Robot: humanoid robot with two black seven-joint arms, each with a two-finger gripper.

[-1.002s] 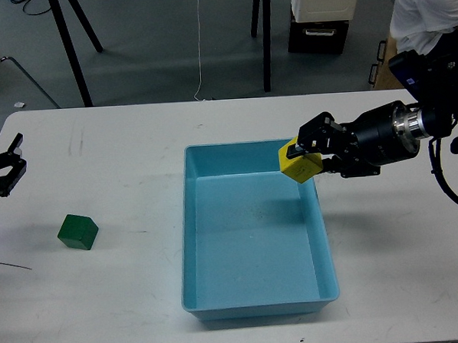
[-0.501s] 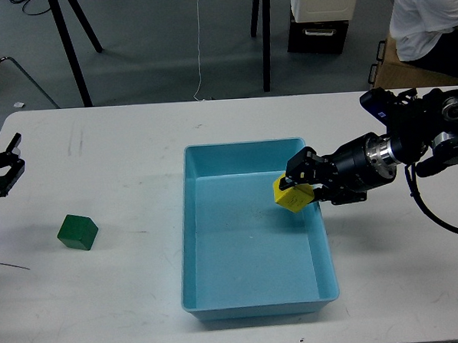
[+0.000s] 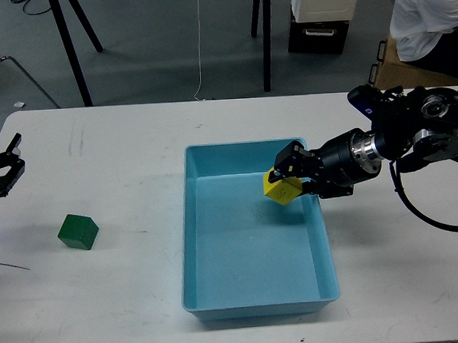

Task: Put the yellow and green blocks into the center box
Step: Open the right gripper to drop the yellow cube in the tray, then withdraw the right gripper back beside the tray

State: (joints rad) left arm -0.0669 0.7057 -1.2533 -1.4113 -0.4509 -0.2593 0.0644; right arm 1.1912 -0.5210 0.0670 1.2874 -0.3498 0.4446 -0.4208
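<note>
My right gripper (image 3: pixel 286 178) is shut on the yellow block (image 3: pixel 279 190) and holds it over the far right part of the light blue tray (image 3: pixel 193 242), well above the tray floor. The dark green block (image 3: pixel 78 231) rests on the white table at the left, well apart from the tray. My left gripper (image 3: pixel 6 165) is at the table's far left edge, above and left of the green block, with its fingers spread and nothing between them.
The white table (image 3: pixel 120 146) carries only the tray and the green block. Beyond its far edge are black stand legs (image 3: pixel 73 53), a white and black cabinet (image 3: pixel 321 17) and a seated person (image 3: pixel 428 15) at the back right.
My right gripper has carried the yellow block leftward and down, from above the tray's right wall to over the tray's far right part. The left gripper and green block have not moved.
</note>
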